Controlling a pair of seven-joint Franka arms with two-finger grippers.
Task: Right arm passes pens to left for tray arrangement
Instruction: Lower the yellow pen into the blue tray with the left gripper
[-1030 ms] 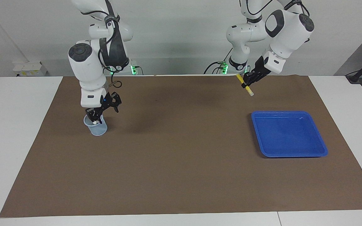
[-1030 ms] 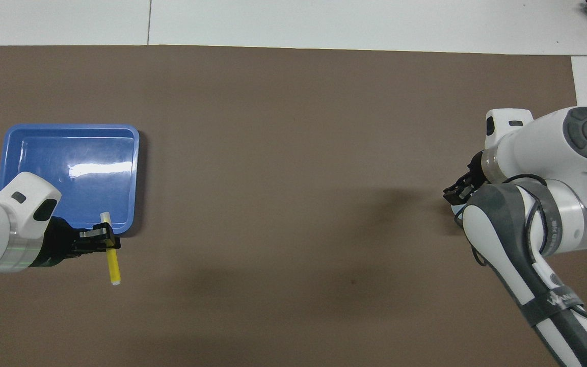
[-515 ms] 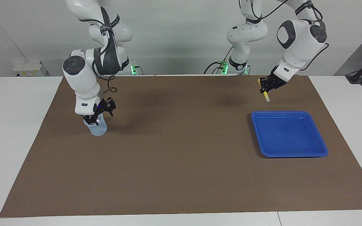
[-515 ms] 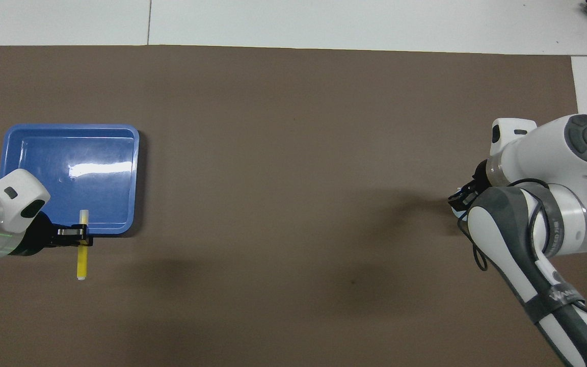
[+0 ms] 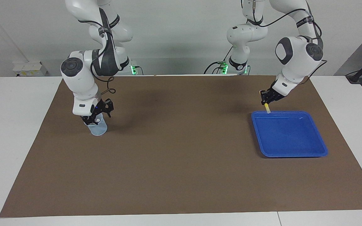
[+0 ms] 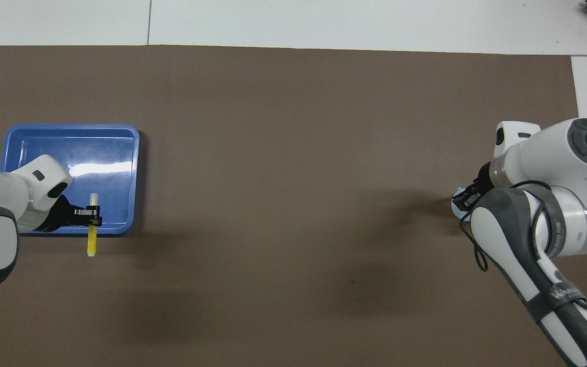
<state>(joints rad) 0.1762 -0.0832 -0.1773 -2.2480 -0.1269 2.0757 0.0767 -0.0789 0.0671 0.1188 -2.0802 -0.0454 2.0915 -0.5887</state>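
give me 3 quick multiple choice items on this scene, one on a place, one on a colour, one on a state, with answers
1. Where is the left gripper?
A. over the robot-side rim of the shallow bright blue plastic tray
B. at the small pale-blue see-through cup
C. over bare brown mat at the table's middle

2. What colour is the slim marker pen in the left gripper?
A. purple
B. yellow
C. green

3. What is the state of the tray?
A. holds three pens
B. flipped over
C. no pen lies in it

Answers: 1 A, the gripper hangs at the tray's rim nearest the robots. 2 B, its barrel is yellow with a pale end. 3 C, only bare blue floor shows.
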